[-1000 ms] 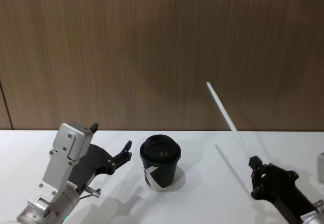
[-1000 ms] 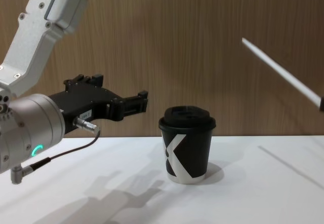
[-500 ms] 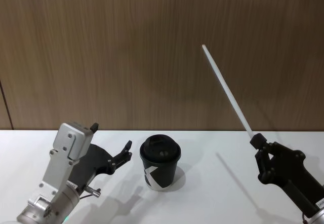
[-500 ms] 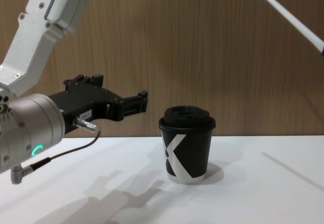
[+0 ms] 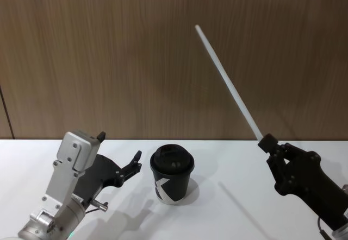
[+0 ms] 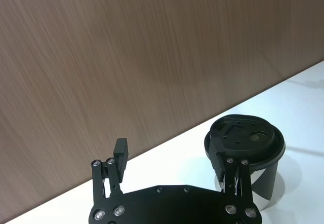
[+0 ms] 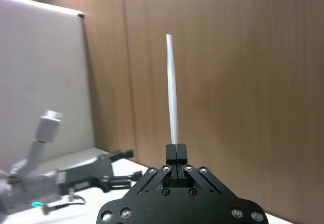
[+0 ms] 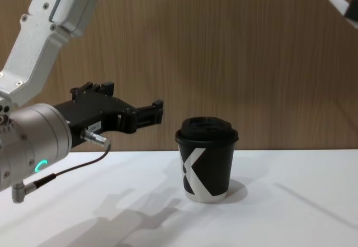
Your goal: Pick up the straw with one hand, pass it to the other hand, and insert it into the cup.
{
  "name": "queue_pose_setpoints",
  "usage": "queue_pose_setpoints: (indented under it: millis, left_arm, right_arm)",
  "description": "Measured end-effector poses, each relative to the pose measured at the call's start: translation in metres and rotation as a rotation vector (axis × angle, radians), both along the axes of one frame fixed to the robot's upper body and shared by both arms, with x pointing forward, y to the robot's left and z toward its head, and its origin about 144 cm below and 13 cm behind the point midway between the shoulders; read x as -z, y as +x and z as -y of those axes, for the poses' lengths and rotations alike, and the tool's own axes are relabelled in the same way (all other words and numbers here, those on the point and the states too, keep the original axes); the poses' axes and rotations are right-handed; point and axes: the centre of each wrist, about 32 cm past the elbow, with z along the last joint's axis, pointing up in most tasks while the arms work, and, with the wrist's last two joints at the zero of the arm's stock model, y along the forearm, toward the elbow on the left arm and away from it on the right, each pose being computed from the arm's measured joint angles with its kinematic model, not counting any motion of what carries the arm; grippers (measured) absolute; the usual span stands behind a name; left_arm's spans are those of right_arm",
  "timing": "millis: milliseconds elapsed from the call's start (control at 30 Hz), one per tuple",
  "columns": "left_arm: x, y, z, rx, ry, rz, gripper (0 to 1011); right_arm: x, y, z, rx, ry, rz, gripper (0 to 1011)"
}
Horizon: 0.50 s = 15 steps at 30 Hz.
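the right gripper is raised clear of the white tabletop, to the right of the cup and apart from it. its two fingers are pressed together on the lower end of the straw, with no gap between them in the right wrist view. the straw is thin, white and straight. it rises from the fingertips at a slant, with its free upper end leaning toward the robot's left, against the wood-panelled wall. none of it touches the tabletop or the cup. in the chest view its lower part and the gripper tip sit in the top right corner, well above the cup.

the cup stands upright on the tabletop between the two arms. it is black, with its domed lid on and a white angular mark facing the robot.

the left gripper hangs just left of the cup at about lid height, with its fingers spread wide and nothing between them. in the chest view its nearer fingertip stops short of the cup. a green ring light glows on its silver wrist.
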Motion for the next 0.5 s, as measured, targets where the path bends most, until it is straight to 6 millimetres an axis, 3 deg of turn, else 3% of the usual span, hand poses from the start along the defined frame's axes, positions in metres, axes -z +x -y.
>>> queue_pose_setpoints:
  millis: [500]
  left_arm:
    - [-0.0002,0.0001,-0.0002,0.002,-0.001,0.0,1003]
  right_arm:
    - [-0.0091,0.0026,-0.0041,-0.157,0.061,0.024,3]
